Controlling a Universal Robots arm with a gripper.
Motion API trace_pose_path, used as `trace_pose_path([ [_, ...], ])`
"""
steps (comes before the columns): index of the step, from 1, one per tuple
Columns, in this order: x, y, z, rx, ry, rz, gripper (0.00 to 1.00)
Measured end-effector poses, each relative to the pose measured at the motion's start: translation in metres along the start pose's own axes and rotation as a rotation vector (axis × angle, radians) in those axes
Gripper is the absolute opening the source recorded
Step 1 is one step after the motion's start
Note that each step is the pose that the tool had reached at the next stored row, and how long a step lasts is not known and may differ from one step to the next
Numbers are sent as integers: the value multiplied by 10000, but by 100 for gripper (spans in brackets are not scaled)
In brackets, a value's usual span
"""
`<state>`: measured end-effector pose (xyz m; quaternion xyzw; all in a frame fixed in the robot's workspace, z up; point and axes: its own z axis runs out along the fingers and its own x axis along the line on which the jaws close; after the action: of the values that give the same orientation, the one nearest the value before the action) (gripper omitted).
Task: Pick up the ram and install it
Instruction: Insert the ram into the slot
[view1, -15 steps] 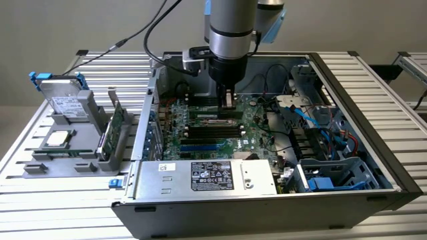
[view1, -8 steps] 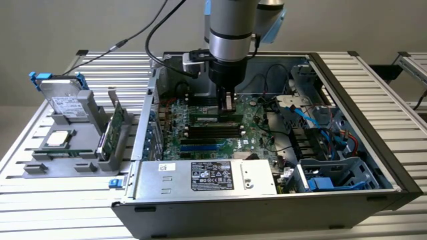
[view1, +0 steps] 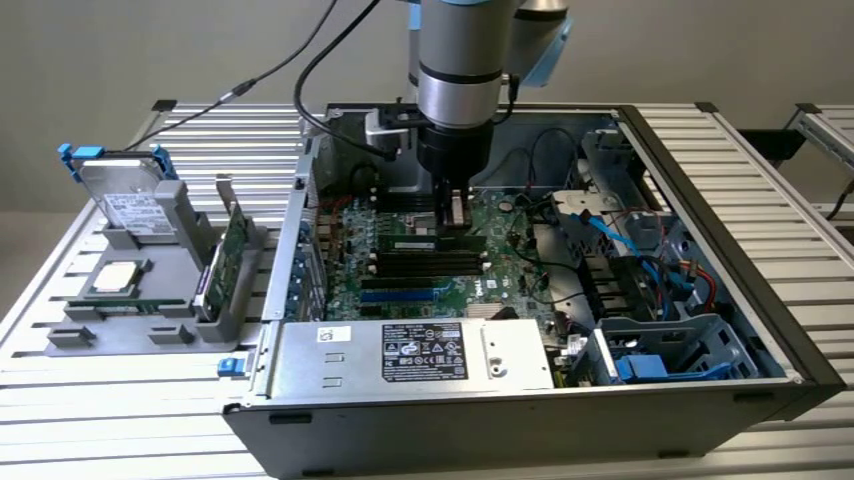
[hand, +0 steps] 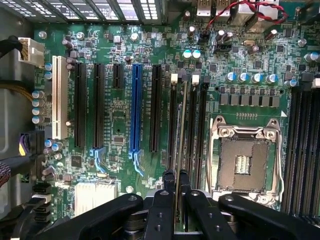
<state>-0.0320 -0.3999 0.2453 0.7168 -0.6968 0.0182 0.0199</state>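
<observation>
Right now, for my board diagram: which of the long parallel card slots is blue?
The long blue plastic slot, flanked by a short black slot and a long black slot; the rest are black, except one white plastic slot.

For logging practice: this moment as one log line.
gripper shut on ram | ram over memory slots | seating unclear

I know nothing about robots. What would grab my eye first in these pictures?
A silver and blue robot arm reaches down into an open black computer case standing on a slatted metal table. Its black gripper is shut on the ram, a thin green circuit-board stick held edge-on over the green motherboard, between a bright blue slot and an empty silver processor socket.
</observation>
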Motion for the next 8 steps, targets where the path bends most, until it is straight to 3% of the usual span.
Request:
trace_pose_path([
  [8,-5,8,87,4,42,-79,14],
])
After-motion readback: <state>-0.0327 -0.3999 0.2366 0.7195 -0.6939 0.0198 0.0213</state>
